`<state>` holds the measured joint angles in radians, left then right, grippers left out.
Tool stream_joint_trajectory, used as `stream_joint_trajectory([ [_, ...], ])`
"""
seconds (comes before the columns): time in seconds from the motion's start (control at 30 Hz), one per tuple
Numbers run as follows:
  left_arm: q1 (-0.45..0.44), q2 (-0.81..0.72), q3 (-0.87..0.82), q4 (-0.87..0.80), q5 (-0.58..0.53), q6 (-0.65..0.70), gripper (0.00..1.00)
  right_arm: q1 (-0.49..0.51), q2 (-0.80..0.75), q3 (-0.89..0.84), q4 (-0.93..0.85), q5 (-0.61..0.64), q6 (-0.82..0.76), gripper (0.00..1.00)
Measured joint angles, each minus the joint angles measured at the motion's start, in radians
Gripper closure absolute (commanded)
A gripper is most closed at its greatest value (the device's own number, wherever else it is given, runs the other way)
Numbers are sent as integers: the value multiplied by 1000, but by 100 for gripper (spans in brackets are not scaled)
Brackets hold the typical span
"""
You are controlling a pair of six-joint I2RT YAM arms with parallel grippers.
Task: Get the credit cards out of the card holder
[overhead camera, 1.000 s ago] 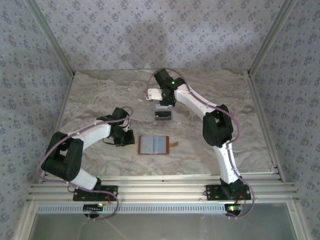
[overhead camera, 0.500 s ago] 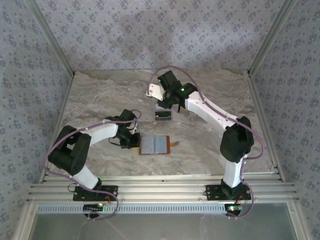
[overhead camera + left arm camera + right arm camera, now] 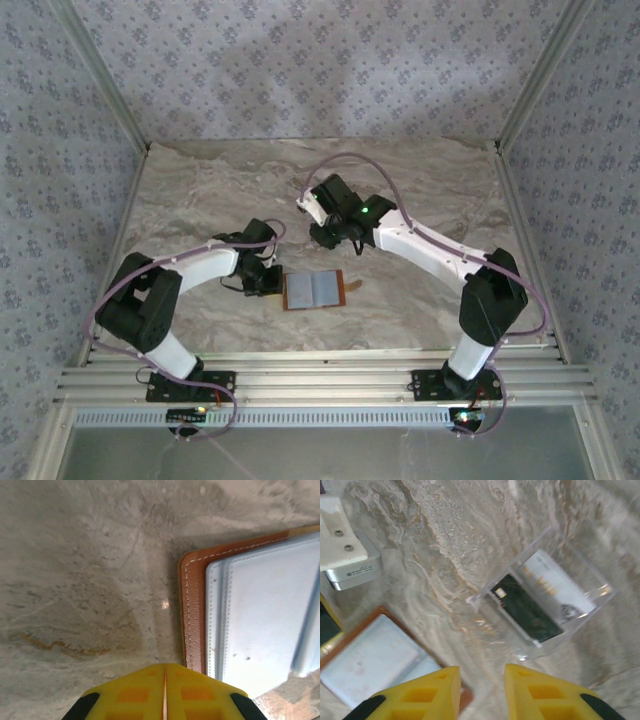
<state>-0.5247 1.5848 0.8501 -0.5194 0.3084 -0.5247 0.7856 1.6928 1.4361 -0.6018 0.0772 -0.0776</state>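
The card holder [image 3: 315, 290] lies open and flat on the marble, grey-blue lining up, with a brown rim [image 3: 192, 610]. My left gripper [image 3: 272, 285] is shut and empty, its yellow tips [image 3: 165, 667] low at the holder's left edge. Two credit cards stand in a clear plastic stand [image 3: 545, 600]: a dark card [image 3: 525, 607] and a whitish card [image 3: 555, 582]. My right gripper [image 3: 482, 672] is open with nothing between its fingers. It hovers between the stand and the card holder [image 3: 370, 655].
The left arm's white and silver wrist mount [image 3: 345, 555] shows close beside the right gripper. A small brown strap tab [image 3: 352, 287] sticks out at the holder's right side. Patterned walls enclose the table, and a metal rail [image 3: 320, 375] runs along its near edge.
My right gripper has drawn back from the stand toward the holder and its jaws have widened. My left gripper has moved right to the holder's left edge; the holder has shifted slightly.
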Motion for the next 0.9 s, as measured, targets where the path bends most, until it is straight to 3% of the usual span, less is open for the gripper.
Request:
stream_joint_trajectory([
  [0.23, 78, -99, -16, 11, -17, 0, 85, 47, -10, -137, 72, -110, 399, 73],
  [0.43, 156, -164, -69, 26, -17, 1, 81, 93, 33, -141, 113, -232, 634, 74],
  [0.9, 198, -205, -119, 49, 6, 5, 80, 134, 253, -61, 151, -400, 766, 69],
])
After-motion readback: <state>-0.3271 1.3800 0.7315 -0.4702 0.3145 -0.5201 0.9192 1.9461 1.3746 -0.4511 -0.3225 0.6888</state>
